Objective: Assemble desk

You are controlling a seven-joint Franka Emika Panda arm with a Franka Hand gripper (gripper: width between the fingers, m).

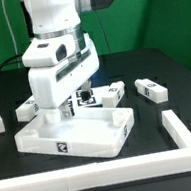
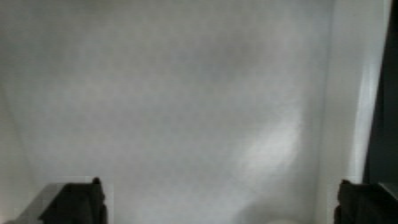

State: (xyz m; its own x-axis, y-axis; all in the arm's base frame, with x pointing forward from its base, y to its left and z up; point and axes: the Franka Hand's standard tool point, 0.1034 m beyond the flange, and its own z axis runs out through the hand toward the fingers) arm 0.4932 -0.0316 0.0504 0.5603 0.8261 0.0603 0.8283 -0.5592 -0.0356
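- The tool (image 1: 59, 113) hangs low over the desk top (image 1: 85, 136), with only bare white surface between its wide-set fingers (image 2: 75, 203).
- The rear leg (image 1: 112, 94) crowds the top's far rim, while the right leg (image 1: 152, 91) stands apart.
- The border bar (image 1: 97, 171) fences the table (image 1: 13, 159) in front, leaving a narrow dark lane.
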